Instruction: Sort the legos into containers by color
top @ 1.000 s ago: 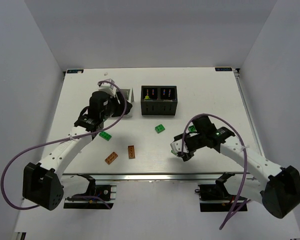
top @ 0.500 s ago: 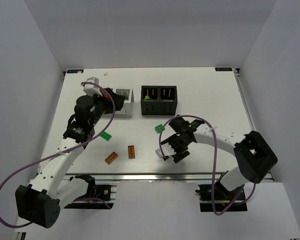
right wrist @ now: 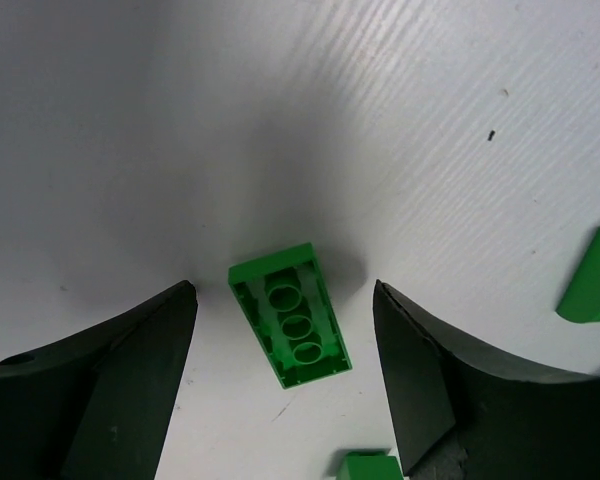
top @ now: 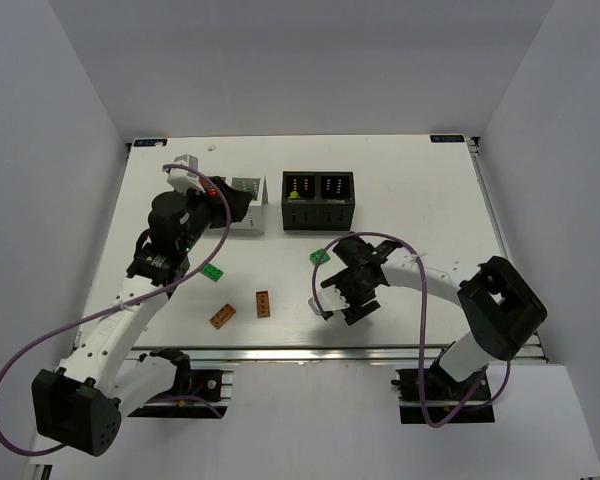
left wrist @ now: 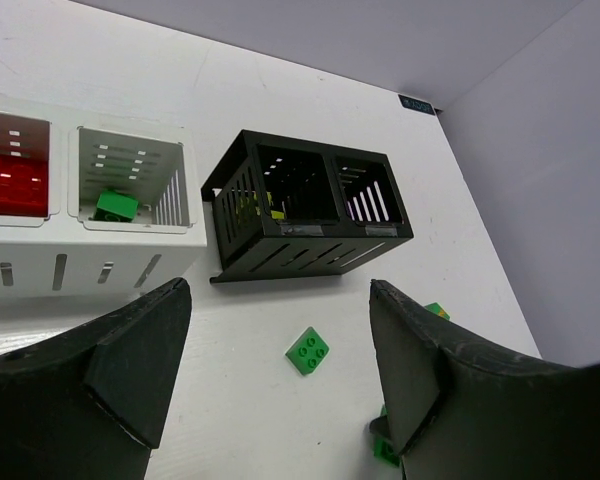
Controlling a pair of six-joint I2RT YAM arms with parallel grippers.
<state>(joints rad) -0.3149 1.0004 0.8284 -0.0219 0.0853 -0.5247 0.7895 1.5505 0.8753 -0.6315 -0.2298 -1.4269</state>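
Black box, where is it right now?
In the top view the black box stands toward the far side of the table, just right of the white box; a small green lego lies in front of it.

The table [top: 420, 200] bears a white container [left wrist: 80, 265], a black container [top: 318, 216], green legos [top: 212, 272] and brown-orange legos [top: 263, 303].
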